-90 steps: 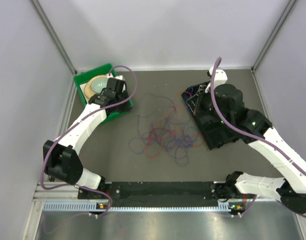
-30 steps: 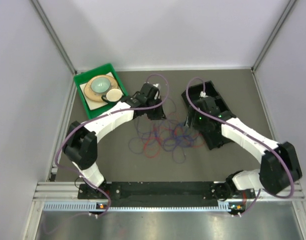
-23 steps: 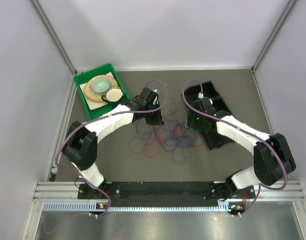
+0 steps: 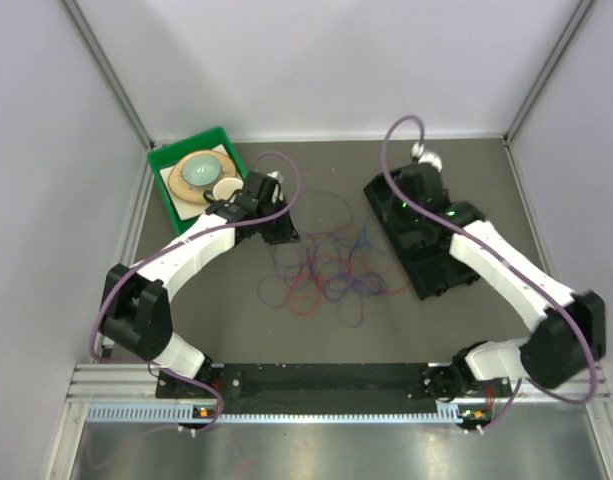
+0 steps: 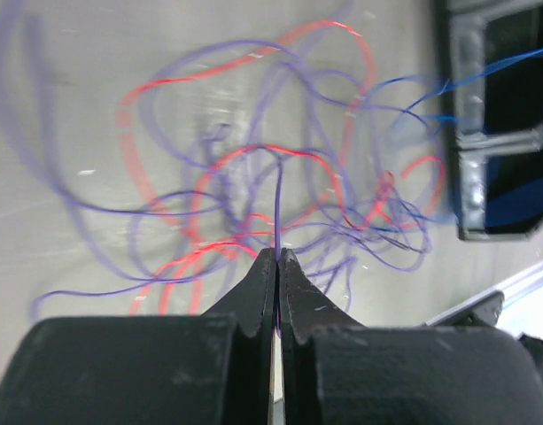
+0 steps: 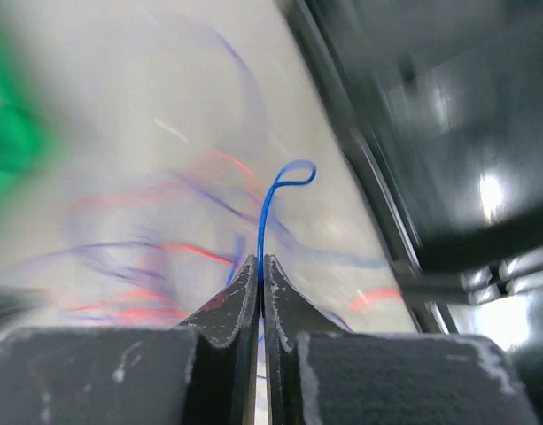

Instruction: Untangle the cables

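Two wires are pinched: a thin purple wire (image 5: 279, 199) by the left gripper (image 5: 277, 258), a thin blue wire (image 6: 266, 212) by the right gripper (image 6: 259, 262).

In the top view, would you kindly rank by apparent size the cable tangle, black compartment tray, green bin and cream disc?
Largest first:
thin red, blue and purple cable tangle
black compartment tray and green plastic bin: alike, both partly hidden
small cream disc

Green tray (image 4: 164, 158) is tucked into the back-left corner of the dark grey table (image 4: 236, 335). It's got a tan round plate (image 4: 181, 188) in it, with a pale bluish dome (image 4: 198, 170) on top and a small cream disc (image 4: 224, 188) right beside that. A black compartmented tray (image 4: 436, 275) sits over on the right, at an angle.
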Motion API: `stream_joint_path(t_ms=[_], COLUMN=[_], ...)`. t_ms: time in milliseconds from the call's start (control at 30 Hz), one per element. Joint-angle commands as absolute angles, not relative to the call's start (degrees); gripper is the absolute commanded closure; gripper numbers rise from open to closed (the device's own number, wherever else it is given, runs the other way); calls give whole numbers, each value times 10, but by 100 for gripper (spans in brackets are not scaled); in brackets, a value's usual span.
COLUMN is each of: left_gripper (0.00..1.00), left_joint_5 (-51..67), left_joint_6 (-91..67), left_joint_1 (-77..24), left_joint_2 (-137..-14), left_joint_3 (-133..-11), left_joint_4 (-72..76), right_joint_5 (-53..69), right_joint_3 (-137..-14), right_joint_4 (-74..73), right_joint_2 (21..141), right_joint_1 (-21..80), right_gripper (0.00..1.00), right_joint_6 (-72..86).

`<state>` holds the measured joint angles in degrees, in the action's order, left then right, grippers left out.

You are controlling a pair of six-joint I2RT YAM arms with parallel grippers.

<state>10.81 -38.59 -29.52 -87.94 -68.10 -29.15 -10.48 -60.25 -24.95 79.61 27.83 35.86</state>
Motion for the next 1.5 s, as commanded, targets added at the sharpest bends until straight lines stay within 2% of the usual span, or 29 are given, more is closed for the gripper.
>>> stream_joint_path(t_ms=[0, 367, 600, 700, 767, 833, 867, 900, 933, 1133, 1300, 1467], left_gripper=[100, 100, 100, 100, 85, 51, 18, 7, 1, 1, 1, 1], left_joint_5=[105, 107, 112, 130, 155, 163, 169, 169, 169, 90, 49, 27], left_joint_6=[-364, -370, -369, -366, -361, -354, -351, -343, -338, -304, -300, -301], left_joint_1=[-267, -259, -260, -259, -261, -265, -267, -270, -272, -272, -269, -269], left_joint_2=[-857, -883, -880, -885, -875, -854, -846, -839, -825, -766, -725, -710], left_joint_3=[-654, -607, -595, -598, -597, -599, -603, -615, -622, -690, -694, -683], left_joint_4=[-295, -264, -251, -247, -234, -229, -230, -238, -243, -312, -310, -308], right_joint_5=[-109, -38, -93, -114, -131, -163, -177, -201, -210, -230, -158, -150], right_joint_3=[-750, -1064, -1215, -1238, -1229, -1200, -1185, -1153, -1137, -1086, -1074, -1078], right_joint_4=[-286, -364, -381, -387, -388, -388, -385, -381, -369, -347, -331, -328], right_joint_2=[696, 714, 752, 766, 765, 763, 761, 757, 756, 794, 839, 897], right_joint_1=[277, 281, 280, 281, 280, 281, 280, 280, 277, 253, 187, 164], right_gripper=[100, 100, 100, 100, 100, 100, 100, 100, 100, 100, 100, 100], right_joint_6=[301, 246, 213, 201, 187, 175, 161, 156, 149, 129, 166, 170])
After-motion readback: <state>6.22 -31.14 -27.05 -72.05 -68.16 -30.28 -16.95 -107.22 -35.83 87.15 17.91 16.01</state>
